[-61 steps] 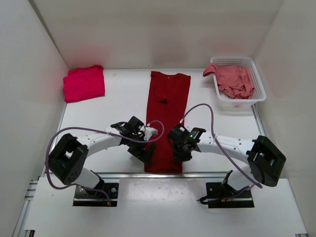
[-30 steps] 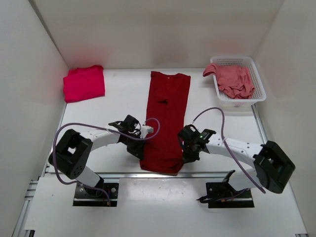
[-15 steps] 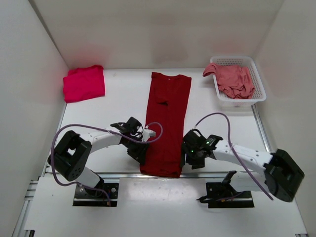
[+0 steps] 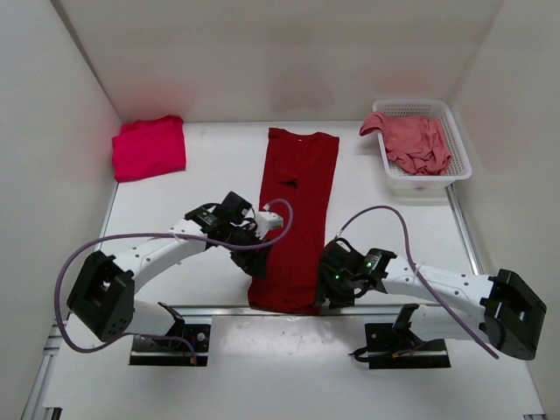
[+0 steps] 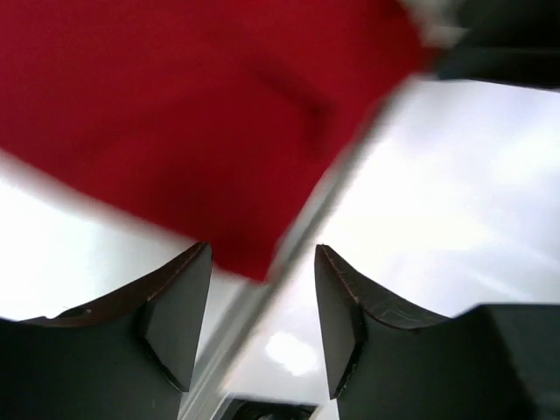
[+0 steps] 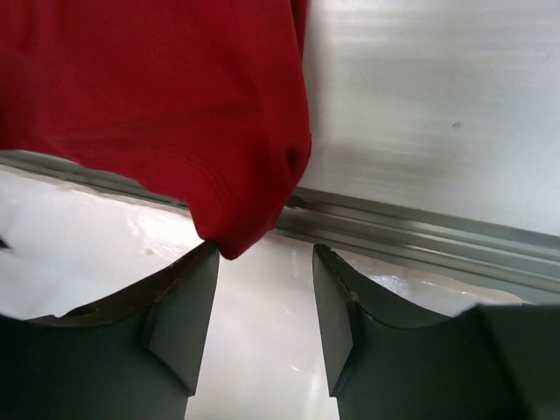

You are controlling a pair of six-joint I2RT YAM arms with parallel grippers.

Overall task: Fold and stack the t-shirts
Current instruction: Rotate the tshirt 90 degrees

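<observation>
The white bench (image 4: 201, 166) carries a dark crimson t-shirt (image 4: 297, 201), laid flat as a long narrow strip down the middle. Its collar points to the far edge and its hem reaches the metal rail at the near edge. A white mesh basket (image 4: 459, 149) sits in the far right corner, with a salmon pink t-shirt (image 4: 416, 140) bunched inside it and spilling over its left rim. A folded bright pinkish-red t-shirt (image 4: 149, 147) lies in the far left corner. The left gripper (image 5: 262, 254) is beside the strip's left side near the hem, jaws apart and holding nothing. The right gripper (image 6: 265, 249) is at the hem's right corner, jaws likewise spread and empty.
</observation>
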